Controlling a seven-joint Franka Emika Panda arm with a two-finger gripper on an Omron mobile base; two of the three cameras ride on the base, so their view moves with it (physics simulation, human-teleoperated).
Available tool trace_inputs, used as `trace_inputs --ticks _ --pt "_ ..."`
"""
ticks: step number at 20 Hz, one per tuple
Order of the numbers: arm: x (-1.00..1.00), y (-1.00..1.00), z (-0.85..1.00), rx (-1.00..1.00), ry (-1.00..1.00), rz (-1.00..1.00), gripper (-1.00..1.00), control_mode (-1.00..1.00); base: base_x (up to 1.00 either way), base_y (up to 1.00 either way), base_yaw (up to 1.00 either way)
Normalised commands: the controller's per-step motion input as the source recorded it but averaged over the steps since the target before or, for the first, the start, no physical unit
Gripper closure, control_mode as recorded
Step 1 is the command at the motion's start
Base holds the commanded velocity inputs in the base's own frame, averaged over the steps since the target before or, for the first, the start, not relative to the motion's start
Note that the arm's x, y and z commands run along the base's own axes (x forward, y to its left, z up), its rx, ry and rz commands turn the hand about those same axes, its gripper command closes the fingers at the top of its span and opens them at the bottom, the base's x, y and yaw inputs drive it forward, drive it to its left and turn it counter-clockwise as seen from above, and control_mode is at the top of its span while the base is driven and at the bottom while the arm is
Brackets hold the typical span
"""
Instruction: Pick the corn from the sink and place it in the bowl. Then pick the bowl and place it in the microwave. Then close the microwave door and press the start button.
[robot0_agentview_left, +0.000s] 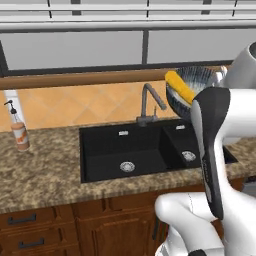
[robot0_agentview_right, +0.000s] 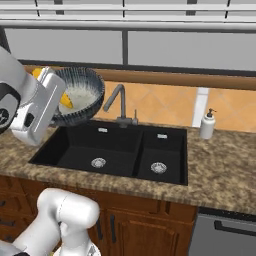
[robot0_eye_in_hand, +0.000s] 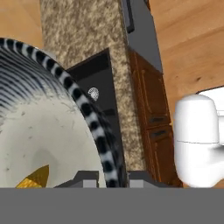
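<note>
Above the sink, bowl rim between pincer fingers.

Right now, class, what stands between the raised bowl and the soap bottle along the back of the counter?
In the right base view, the faucet stands between the bowl and the soap bottle.

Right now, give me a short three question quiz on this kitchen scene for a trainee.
1. True or false: the corn lies inside the bowl.
2. The bowl is: A on the counter, B lifted above the sink, C down in a basin.
3. Fill in: the gripper pinches the bowl by its ____.

Key: 1 true. 2 B. 3 rim.
</note>
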Motion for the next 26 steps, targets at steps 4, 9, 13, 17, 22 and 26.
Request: trace_inputs --ticks 4,9,13,17,22,26 --pt "0.00 0.00 0.00 0.00 0.00 0.00 1.00 1.00 -1.00 -0.92 -0.13" --pt "0.00 0.00 0.00 0.00 0.00 0.00 1.00 1.00 -0.57 -0.40 -0.61" --pt "0.00 0.00 0.00 0.00 0.00 0.00 1.00 1.00 0.00 0.00 -1.00" --pt "0.00 0.00 0.00 0.00 0.00 0.00 1.00 1.00 0.00 0.00 -1.00" --pt "0.00 0.00 0.00 0.00 0.00 0.00 1.00 1.00 0.00 0.00 -1.00" --pt "0.00 0.00 0.00 0.00 0.00 0.00 1.00 1.00 0.19 -0.72 -0.67"
